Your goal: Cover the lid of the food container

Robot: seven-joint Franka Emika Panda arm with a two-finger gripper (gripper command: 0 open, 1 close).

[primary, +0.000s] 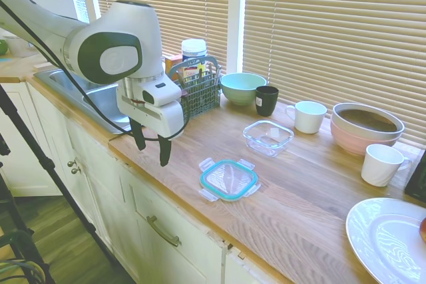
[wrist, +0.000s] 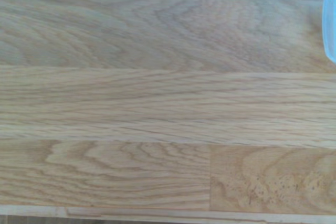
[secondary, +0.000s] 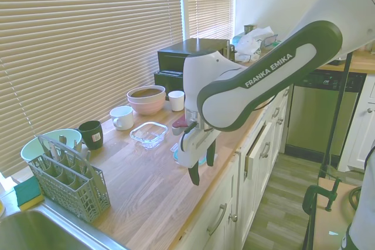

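Nothing of the task is looking done yet. The lid (primary: 229,179) is lying flat on the tabletop (primary: 306,197), near the front edge, and the container (primary: 268,137) is sitting open just behind it, toward the blinds, the two apart with bare wood between them. Picking up the lid, carrying it over the container and setting it down square are all remaining, as far as can be judged.

The tool (primary: 152,145) is hanging above the front edge of the tabletop, beside the lid and on its sink side, not touching it. Its two dark fingers are standing spread, pointing down, and are holding nothing. In the wrist view mostly wood grain is showing, with only a pale blue curved sliver at one edge, likely part of the lid (wrist: 329,24).

The lid is showing as a clear, rounded-square panel with a teal rim and four clear tabs splayed outward. The container is a shallow, clear, rounded-square dish, empty as far as can be seen, sitting level. In the second exterior view the lid is mostly hidden behind the tool (secondary: 201,167), while the container (secondary: 149,133) is showing plainly.
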